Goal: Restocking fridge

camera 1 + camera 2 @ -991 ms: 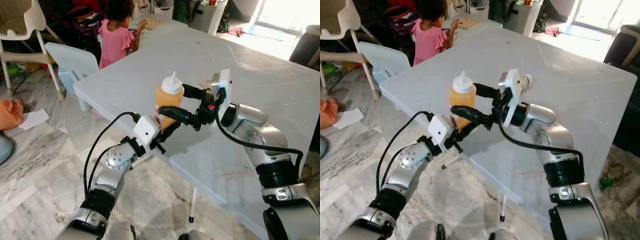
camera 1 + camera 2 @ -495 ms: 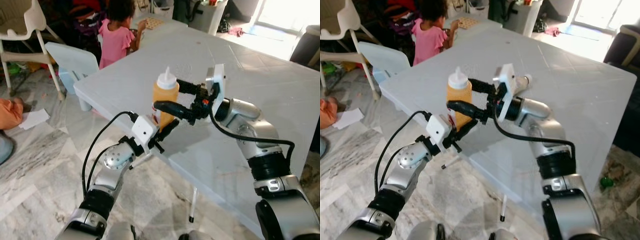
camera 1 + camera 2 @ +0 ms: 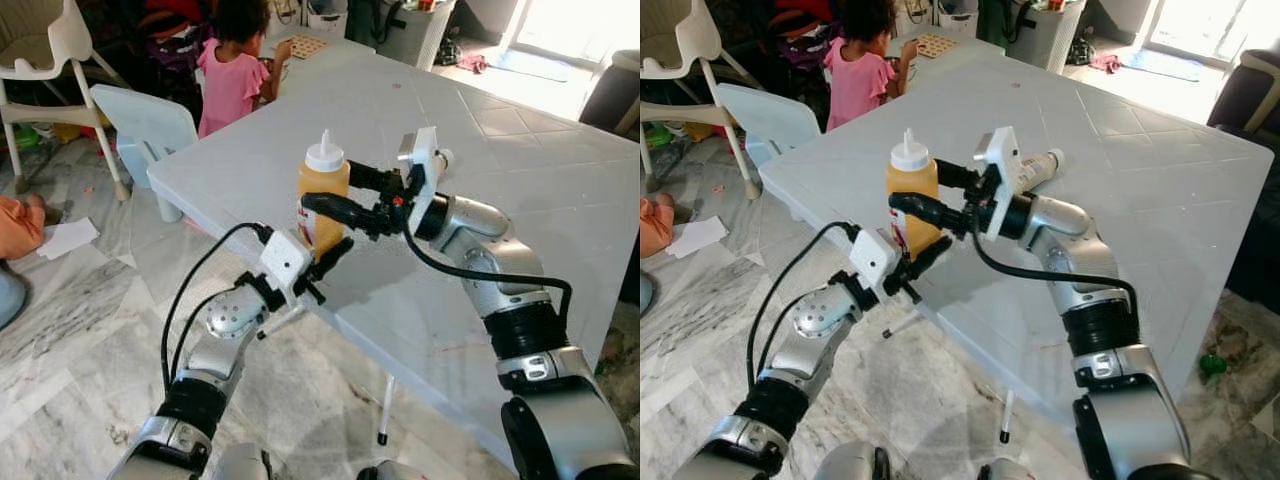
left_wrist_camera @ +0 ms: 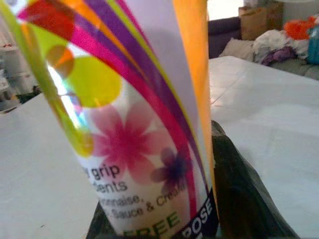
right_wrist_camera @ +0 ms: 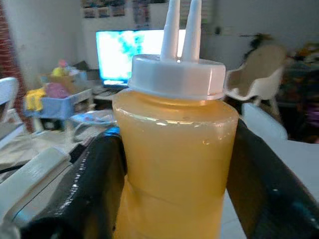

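My right gripper pinches the clear plastic squeeze bottle of orange-yellow sauce w/ white nozzle cap high on its body; the bottle is held upright in the air above the pale grey plastic table, close to the edge. My left gripper sits low at the bottle's base, one black finger against the flowered label; can't tell if that one's pressed shut or just resting.

To do this step well, imo: keep the right squeeze light, since soft plastic could dent or spurt, keep the bottle vertical, and lift clear of the edge before turning away.

Hard to see: most of the label text, and the fridge.
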Robot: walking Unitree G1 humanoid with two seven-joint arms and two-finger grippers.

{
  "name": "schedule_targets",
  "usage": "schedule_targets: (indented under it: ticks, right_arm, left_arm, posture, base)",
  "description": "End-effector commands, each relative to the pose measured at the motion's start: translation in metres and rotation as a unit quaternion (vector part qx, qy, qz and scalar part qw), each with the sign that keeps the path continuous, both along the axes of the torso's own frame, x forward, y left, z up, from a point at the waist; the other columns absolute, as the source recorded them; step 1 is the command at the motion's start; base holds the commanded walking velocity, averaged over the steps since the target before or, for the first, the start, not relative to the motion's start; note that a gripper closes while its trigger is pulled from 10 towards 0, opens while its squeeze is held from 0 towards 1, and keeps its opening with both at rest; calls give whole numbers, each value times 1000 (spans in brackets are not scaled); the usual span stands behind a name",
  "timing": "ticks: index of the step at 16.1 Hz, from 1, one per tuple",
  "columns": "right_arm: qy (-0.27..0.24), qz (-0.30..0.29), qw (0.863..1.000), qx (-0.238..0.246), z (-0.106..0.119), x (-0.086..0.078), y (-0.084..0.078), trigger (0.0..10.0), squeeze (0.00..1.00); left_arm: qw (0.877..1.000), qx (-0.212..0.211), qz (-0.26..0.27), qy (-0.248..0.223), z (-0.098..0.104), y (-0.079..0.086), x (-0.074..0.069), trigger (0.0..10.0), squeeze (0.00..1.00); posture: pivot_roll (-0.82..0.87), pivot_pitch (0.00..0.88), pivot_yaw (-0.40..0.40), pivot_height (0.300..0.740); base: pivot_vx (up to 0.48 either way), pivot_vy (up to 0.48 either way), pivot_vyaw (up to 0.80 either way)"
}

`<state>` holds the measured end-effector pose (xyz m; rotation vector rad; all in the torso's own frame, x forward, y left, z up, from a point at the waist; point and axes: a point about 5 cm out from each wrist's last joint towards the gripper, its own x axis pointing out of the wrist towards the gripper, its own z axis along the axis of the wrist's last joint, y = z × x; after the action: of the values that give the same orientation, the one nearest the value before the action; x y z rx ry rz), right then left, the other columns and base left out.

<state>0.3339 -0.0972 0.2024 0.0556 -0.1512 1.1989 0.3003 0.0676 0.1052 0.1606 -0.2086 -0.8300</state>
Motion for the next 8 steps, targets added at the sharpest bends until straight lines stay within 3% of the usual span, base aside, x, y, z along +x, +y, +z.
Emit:
schedule_targets:
  ticks: [1, 2, 6, 8]
  right_arm:
    - [-63, -95, 992, 45, 31, 7, -13, 0, 0]
    - [-74, -108, 990, 50, 33, 5, -12, 0, 0]
    - [-135, -173, 975, 33, 32, -3, -11, 0, 0]
    - [-164, -247, 955, 21, 31, 0, -16, 0, 0]
  left_arm:
    - [999, 35, -16, 20, -11, -2, -3, 10000, 94]
    - [999, 34, -4, 23, -11, 2, 0, 10000, 1000]
    - [998, 51, 5, 41, -15, 7, 4, 10000, 1000]
    - [996, 64, 15, 61, -19, 11, 9, 10000, 1000]
  posture:
    - [22, 0, -20, 740]
    - [22, 0, -19, 740]
    - [21, 0, -13, 740]
    - [20, 0, -12, 740]
  base:
    - [0, 0, 0]
    - [0, 0, 0]
    - [0, 0, 0]
    - [0, 0, 0]
